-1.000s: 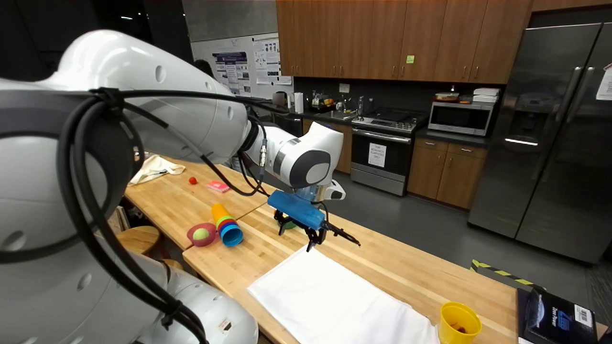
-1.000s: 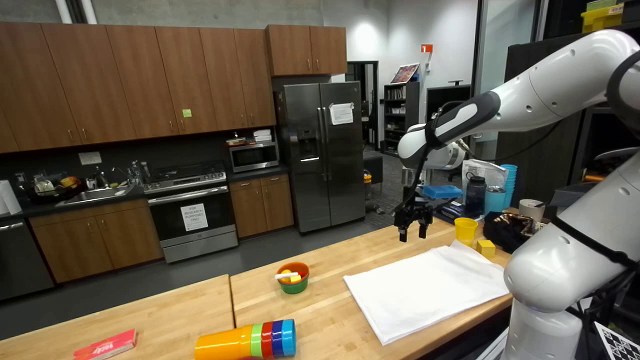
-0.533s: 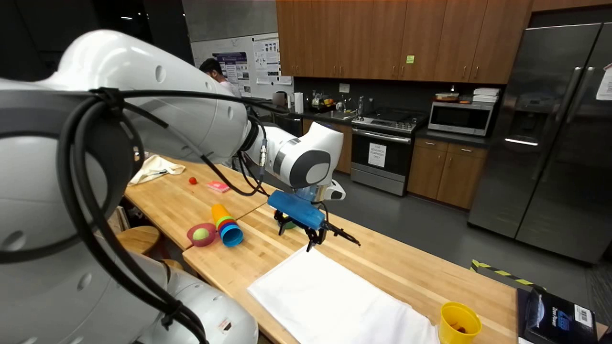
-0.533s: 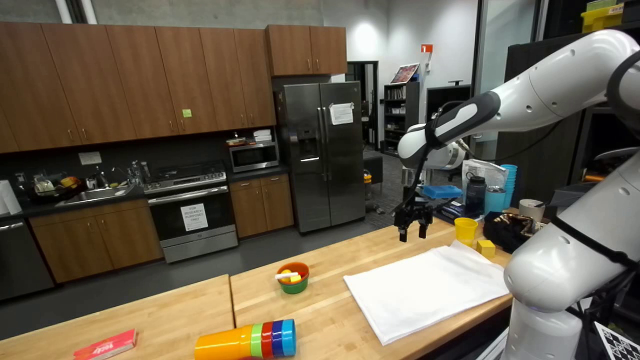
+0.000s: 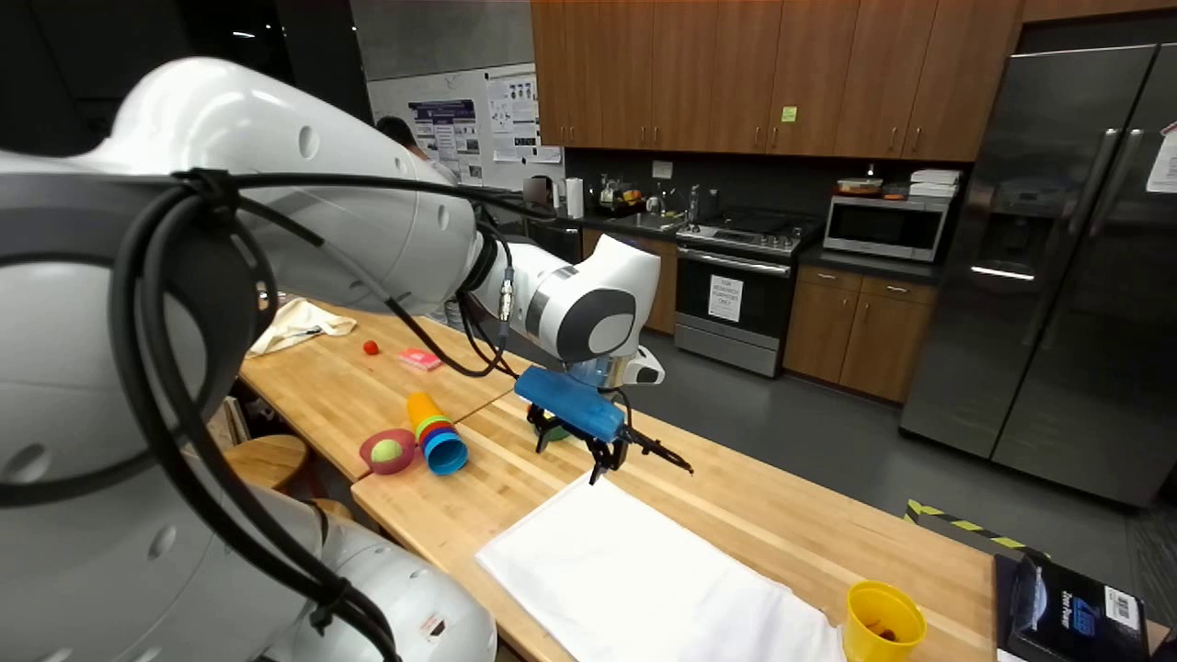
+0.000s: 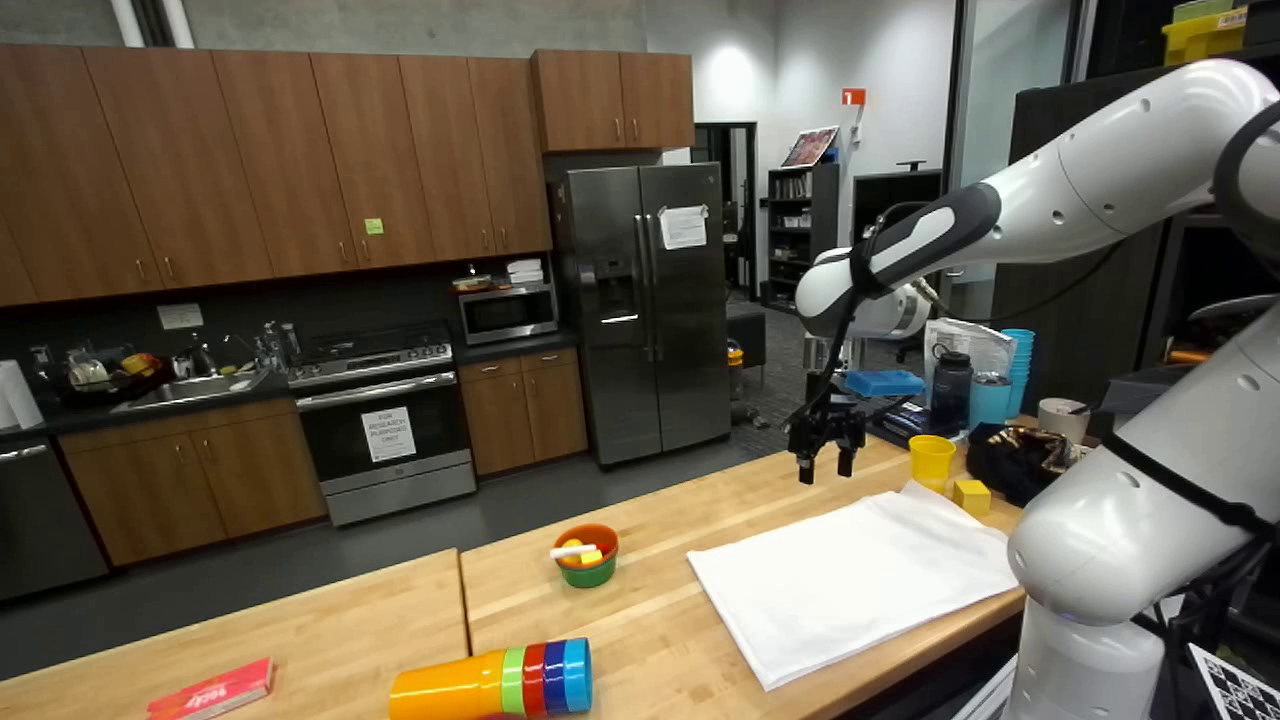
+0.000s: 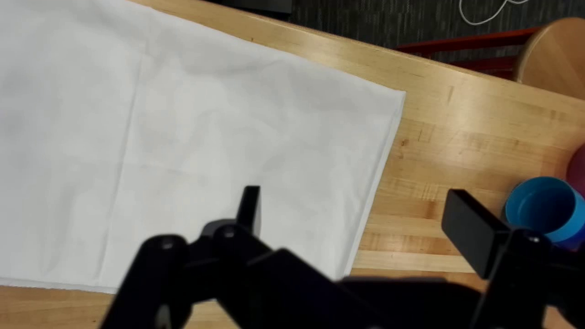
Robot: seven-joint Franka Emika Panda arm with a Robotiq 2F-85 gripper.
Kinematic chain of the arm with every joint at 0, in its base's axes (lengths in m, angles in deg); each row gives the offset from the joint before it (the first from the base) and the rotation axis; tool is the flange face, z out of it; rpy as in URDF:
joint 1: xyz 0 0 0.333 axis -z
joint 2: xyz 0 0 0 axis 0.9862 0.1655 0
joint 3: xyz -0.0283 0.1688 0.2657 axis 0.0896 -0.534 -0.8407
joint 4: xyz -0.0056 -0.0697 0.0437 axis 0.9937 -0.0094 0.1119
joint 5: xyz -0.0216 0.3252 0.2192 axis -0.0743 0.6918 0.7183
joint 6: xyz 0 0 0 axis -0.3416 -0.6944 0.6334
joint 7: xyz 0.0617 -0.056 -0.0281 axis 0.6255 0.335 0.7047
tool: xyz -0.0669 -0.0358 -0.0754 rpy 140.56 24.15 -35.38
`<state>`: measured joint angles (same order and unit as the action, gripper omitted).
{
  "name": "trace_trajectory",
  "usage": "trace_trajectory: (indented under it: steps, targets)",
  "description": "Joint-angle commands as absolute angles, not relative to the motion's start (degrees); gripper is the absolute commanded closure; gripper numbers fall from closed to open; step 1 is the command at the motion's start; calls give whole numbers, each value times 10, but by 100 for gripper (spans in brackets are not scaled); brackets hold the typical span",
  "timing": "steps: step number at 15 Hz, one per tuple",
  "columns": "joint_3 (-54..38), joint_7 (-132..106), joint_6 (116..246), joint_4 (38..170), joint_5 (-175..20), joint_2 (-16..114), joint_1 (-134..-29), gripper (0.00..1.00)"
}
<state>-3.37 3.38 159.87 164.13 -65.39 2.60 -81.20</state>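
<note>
Wrist view shows me the claw (image 7: 354, 201) hanging above the desk (image 7: 438, 119), jaws wide apart; a white cloth (image 7: 228, 132) lies flat beneath it, and a blue cup (image 7: 541, 208) lies on its side.

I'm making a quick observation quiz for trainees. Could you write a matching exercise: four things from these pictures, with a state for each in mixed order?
1. Gripper
2. White cloth
3. Multicoloured cup stack
4. Yellow cup

A. Spread out
B. Standing upright
C. Jaws apart, holding nothing
D. Lying sideways

Right pairs: 1-C, 2-A, 3-D, 4-B
</note>
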Motion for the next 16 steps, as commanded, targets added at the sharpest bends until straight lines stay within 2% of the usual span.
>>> trace_trajectory:
  steps: [1, 4, 9, 10, 16]
  targets:
    - [-41, 37, 1597, 1641, -651, 27, -805, 0]
    - [-41, 37, 1597, 1641, -651, 27, -805, 0]
    - [-33, 156, 1456, 1615, -624, 51, -845, 0]
    - [-39, 134, 1496, 1636, -630, 31, -827, 0]
    - [-41, 151, 1469, 1627, -628, 45, -836, 0]
